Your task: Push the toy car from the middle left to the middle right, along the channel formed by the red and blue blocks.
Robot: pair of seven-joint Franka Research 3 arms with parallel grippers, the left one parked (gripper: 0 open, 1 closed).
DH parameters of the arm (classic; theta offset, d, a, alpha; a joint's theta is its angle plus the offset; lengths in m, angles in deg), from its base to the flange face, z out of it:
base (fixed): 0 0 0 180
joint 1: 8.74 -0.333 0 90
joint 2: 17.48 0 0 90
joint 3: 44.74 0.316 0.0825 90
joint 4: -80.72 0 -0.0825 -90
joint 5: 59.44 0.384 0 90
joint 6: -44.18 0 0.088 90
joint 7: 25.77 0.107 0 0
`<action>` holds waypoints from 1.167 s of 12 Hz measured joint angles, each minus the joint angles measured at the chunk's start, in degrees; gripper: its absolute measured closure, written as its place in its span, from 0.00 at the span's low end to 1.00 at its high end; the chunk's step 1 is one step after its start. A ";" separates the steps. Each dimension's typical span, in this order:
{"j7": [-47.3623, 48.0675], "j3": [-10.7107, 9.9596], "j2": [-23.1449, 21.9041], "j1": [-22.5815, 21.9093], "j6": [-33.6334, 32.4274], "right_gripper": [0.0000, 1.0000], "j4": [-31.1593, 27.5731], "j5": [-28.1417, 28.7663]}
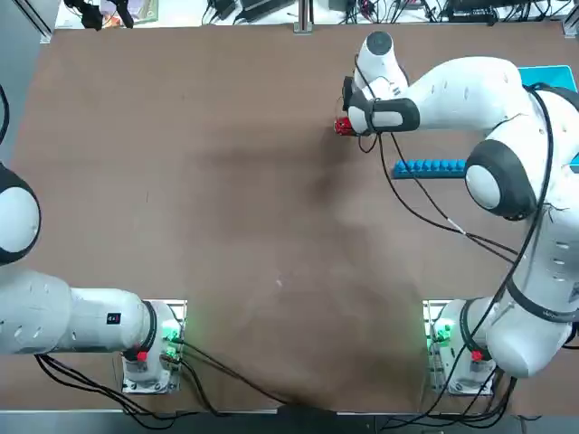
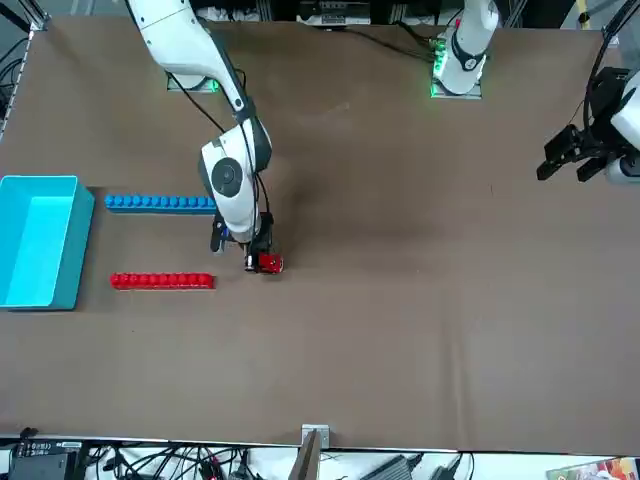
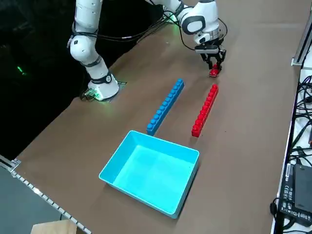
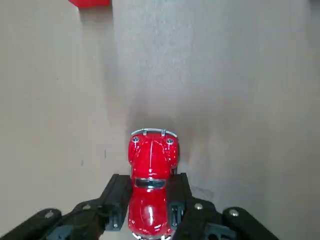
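The tiny red toy car [image 4: 151, 180] stands on the brown table just outside the channel's open end, nearer the red bar's line. My right gripper [image 4: 150, 205] is down at the table, its fingers [image 4: 117, 197] pressed against both sides of the car's rear half. From the front, the car [image 2: 268, 263] and gripper [image 2: 255, 260] sit a short way from the red bar [image 2: 162, 281] and the longer blue bar [image 2: 160, 203]. The channel [image 2: 160, 242] between the bars is bare. From overhead, the car [image 1: 343, 127] peeks out beside the wrist, and the arm hides the red bar.
A light-blue open box [image 2: 40, 240] stands beyond the bars' far ends, close to the table edge. The blue bar [image 1: 430, 166] lies partly under my right arm's elbow in the top view. Cables run along the table's edges.
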State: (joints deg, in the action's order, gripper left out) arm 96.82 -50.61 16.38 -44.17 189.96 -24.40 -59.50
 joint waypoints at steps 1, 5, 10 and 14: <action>0.16 0.00 0.19 -0.13 0.00 0.58 0.31 0.18; 0.20 0.01 0.72 -0.40 -0.02 0.58 1.12 0.93; 0.33 0.01 1.92 -1.49 0.06 0.58 3.02 0.93; 0.41 0.00 2.64 -2.13 0.11 0.58 4.18 0.93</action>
State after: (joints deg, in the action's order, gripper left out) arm 97.23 -50.61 19.03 -46.30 190.07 -20.21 -58.57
